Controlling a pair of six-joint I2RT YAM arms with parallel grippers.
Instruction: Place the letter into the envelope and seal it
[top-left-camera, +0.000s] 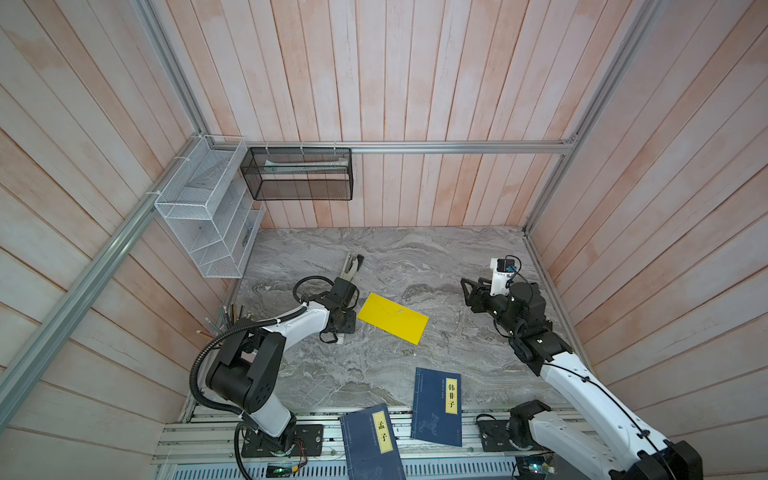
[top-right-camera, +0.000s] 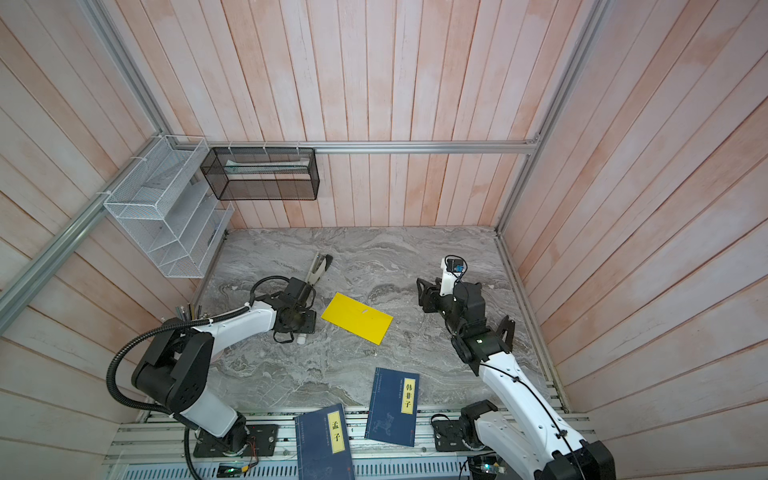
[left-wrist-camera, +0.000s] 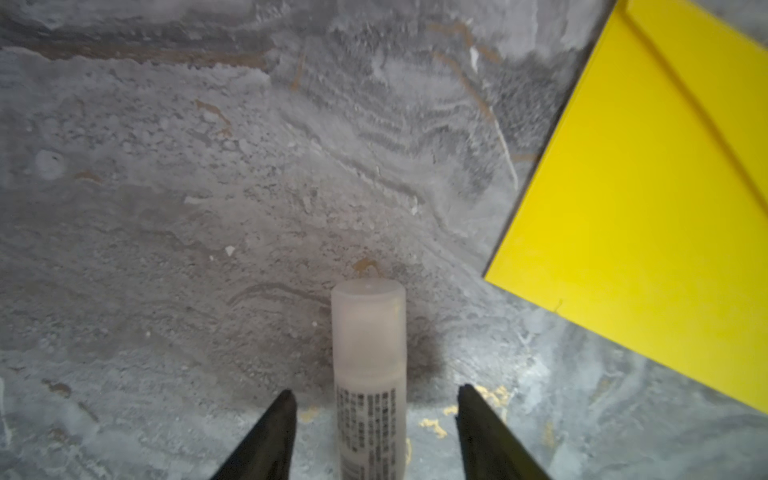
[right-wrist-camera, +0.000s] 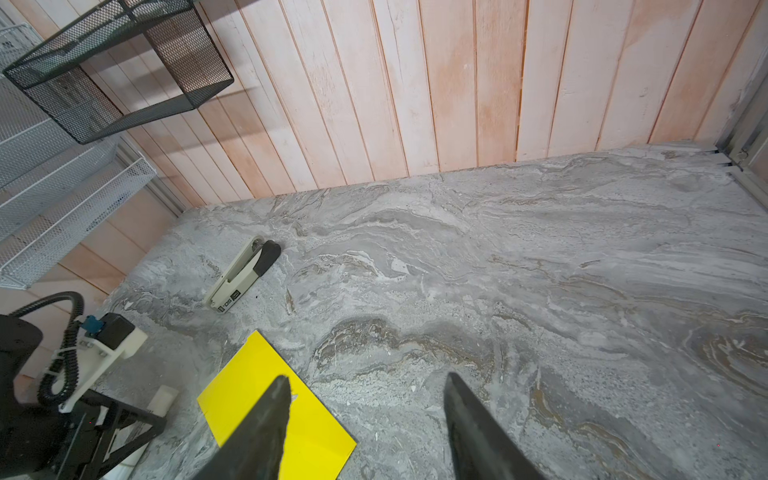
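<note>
The bright yellow paper envelope lies flat in the middle of the grey marbled counter with its flap folded down. Whether anything is inside it cannot be told. Near its left corner, the left tool has its jaws spread. A translucent white glue stick sits between them, touching neither fingertip. The right tool hovers to the envelope's right, jaws parted and empty. On the back wall, a black mesh basket holds a long pale packet. The contents of the white wire rack beside it are too faint to tell.
</note>
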